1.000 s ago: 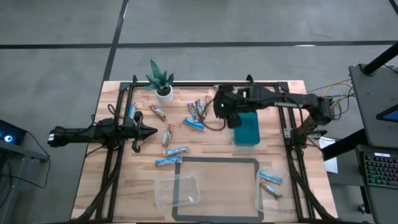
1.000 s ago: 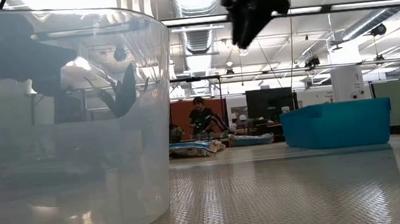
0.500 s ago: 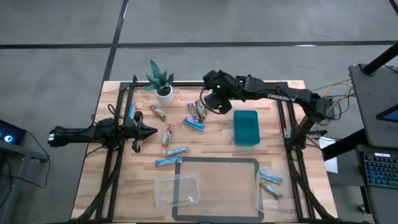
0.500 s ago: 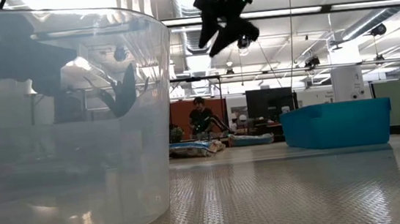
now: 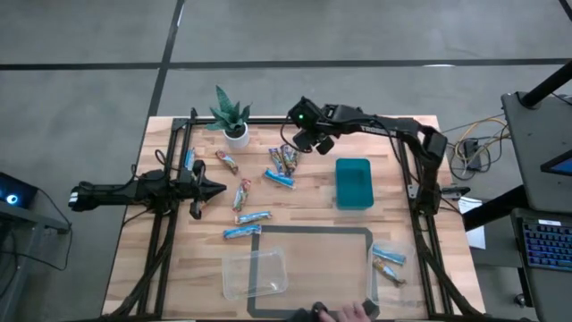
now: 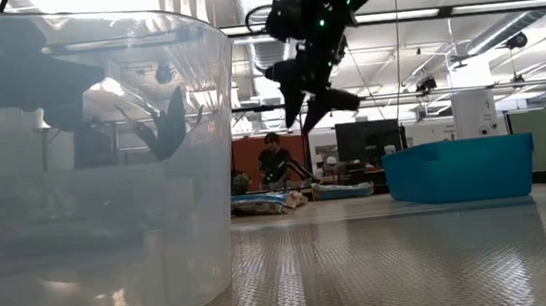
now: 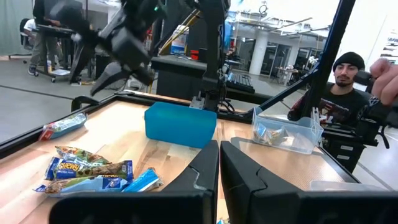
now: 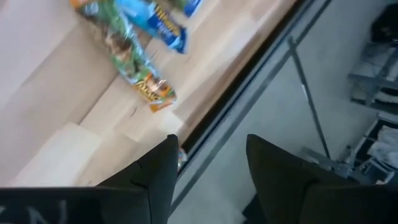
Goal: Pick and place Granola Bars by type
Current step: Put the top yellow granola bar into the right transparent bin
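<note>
Several wrapped Granola Bars lie loose on the wooden table, among them a blue one (image 5: 279,179) and a multicoloured group (image 5: 284,159) near the far edge. My right gripper (image 5: 310,143) hangs open above that group, clear of the table, with its fingers slanting down (image 6: 312,117). Its wrist view shows a multicoloured bar (image 8: 134,68) and a blue bar (image 8: 157,26) lying flat beyond the empty gap between its fingers (image 8: 211,177). My left gripper (image 5: 213,189) waits shut at the table's left, pointing level (image 7: 219,168).
A teal bin (image 5: 353,183) stands right of centre. One clear tub (image 5: 255,273) sits near the front. Another (image 5: 391,264) at the front right holds bars. A potted plant (image 5: 232,121) stands at the far left. A person's hand (image 5: 344,313) shows at the near edge.
My right gripper has swung from above the teal bin toward the table's left and far edge. It has sunk and rolled about its own axis, and now hangs over the bars near the far edge. No bar has moved.
</note>
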You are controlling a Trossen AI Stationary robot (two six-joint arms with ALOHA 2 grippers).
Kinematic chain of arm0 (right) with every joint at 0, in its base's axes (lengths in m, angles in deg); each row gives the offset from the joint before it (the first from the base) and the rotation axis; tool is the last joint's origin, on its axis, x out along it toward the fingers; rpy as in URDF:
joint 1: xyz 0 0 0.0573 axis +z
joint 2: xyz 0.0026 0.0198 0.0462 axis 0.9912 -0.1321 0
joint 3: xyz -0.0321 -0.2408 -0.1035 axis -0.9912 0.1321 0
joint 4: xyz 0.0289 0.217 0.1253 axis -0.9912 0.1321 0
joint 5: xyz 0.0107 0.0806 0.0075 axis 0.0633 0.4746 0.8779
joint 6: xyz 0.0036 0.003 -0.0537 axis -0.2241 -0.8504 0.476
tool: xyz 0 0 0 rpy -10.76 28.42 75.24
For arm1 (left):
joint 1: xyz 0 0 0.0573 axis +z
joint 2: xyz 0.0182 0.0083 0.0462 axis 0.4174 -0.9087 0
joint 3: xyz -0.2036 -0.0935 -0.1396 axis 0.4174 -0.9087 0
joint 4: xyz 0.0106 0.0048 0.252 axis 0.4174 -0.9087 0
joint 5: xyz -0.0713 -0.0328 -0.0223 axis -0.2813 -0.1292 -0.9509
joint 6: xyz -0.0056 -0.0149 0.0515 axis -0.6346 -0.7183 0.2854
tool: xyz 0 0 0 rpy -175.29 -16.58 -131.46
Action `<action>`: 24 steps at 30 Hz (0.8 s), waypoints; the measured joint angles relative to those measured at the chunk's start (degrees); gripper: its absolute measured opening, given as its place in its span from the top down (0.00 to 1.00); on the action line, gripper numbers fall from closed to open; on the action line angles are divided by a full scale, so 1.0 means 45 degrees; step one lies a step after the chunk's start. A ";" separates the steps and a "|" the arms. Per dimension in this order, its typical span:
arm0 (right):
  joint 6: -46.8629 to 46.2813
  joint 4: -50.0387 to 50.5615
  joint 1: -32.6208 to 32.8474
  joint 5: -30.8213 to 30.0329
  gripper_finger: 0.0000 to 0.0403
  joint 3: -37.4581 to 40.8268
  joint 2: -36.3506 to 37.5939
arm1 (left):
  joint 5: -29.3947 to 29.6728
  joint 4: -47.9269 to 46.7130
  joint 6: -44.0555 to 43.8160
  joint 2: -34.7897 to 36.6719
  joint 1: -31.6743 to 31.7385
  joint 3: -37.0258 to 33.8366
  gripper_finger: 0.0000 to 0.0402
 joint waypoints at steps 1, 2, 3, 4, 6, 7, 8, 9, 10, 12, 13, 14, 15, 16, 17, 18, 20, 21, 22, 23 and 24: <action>0.0137 -0.0010 -0.0029 0.0010 0.56 0.0000 -0.0150 | 0.0003 0.0003 0.0000 0.0000 0.0002 -0.0002 1.00; 0.0224 -0.0011 -0.0031 0.0039 0.57 0.0000 -0.0304 | 0.0000 -0.0001 0.0000 -0.0001 0.0001 0.0000 1.00; 0.0285 -0.0015 -0.0038 0.0046 0.57 0.0000 -0.0466 | 0.0003 -0.0001 0.0000 -0.0002 0.0003 -0.0002 1.00; 0.0336 -0.0005 -0.0041 0.0057 0.57 0.0000 -0.0624 | 0.0003 -0.0002 0.0000 0.0000 0.0003 -0.0003 1.00; 0.0383 0.0018 -0.0041 0.0146 0.57 0.0000 -0.0944 | -0.0002 -0.0002 0.0000 0.0000 0.0001 -0.0001 1.00; 0.0388 0.0035 -0.0041 0.0193 0.57 0.0000 -0.1078 | 0.0003 -0.0002 0.0000 -0.0002 0.0002 -0.0002 1.00; 0.0385 0.0069 -0.0041 0.0286 0.57 0.0013 -0.1193 | 0.0003 -0.0002 0.0000 0.0000 0.0002 -0.0002 1.00; 0.0378 0.0086 -0.0018 0.0339 0.57 0.0019 -0.1325 | 0.0002 -0.0002 0.0000 0.0000 0.0005 -0.0004 1.00; 0.0366 0.0084 0.0005 0.0345 0.57 0.0019 -0.1441 | -0.0002 -0.0002 0.0000 0.0000 0.0005 0.0000 1.00; 0.0303 0.0250 0.0065 0.0438 0.57 0.0019 -0.1664 | 0.0003 0.0002 0.0000 0.0000 0.0000 -0.0005 1.00; 0.0309 0.0336 0.0099 0.0572 0.57 0.0024 -0.1772 | 0.0001 0.0000 0.0000 -0.0001 0.0002 -0.0001 1.00; 0.0325 0.0409 0.0131 0.0754 0.57 0.0024 -0.1863 | 0.0003 -0.0002 0.0000 0.0000 0.0000 0.0000 1.00; 0.0325 0.0420 0.0173 0.0881 0.57 0.0024 -0.1946 | 0.0003 0.0000 0.0000 0.0000 0.0003 0.0000 1.00; 0.0320 0.0406 0.0202 0.0967 0.57 0.0024 -0.2014 | 0.0003 -0.0002 0.0000 0.0000 0.0000 0.0000 1.00; 0.0320 0.0402 0.0223 0.1026 0.57 0.0024 -0.2072 | 0.0003 -0.0002 0.0000 0.0000 0.0004 -0.0004 1.00; 0.0325 0.0395 0.0247 0.1078 0.57 0.0024 -0.2119 | 0.0003 -0.0002 0.0000 0.0000 0.0005 -0.0005 1.00; 0.0325 0.0380 0.0271 0.1338 0.57 0.0024 -0.2266 | 0.0003 -0.0002 0.0000 0.0000 0.0005 -0.0004 1.00; 0.0325 0.0383 0.0275 0.1429 0.57 0.0024 -0.2313 | 0.0003 -0.0002 0.0000 0.0000 0.0001 -0.0003 1.00; 0.0327 0.0392 0.0275 0.1504 0.57 0.0031 -0.2374 | 0.0001 -0.0002 0.0000 0.0000 0.0005 -0.0002 1.00; 0.0332 0.0367 0.0280 0.1537 0.57 0.0034 -0.2440 | 0.0003 0.0000 0.0000 0.0000 0.0002 0.0000 1.00; 0.0340 0.0318 0.0290 0.1551 0.57 0.0029 -0.2496 | -0.0001 0.0003 0.0000 0.0000 0.0005 -0.0002 1.00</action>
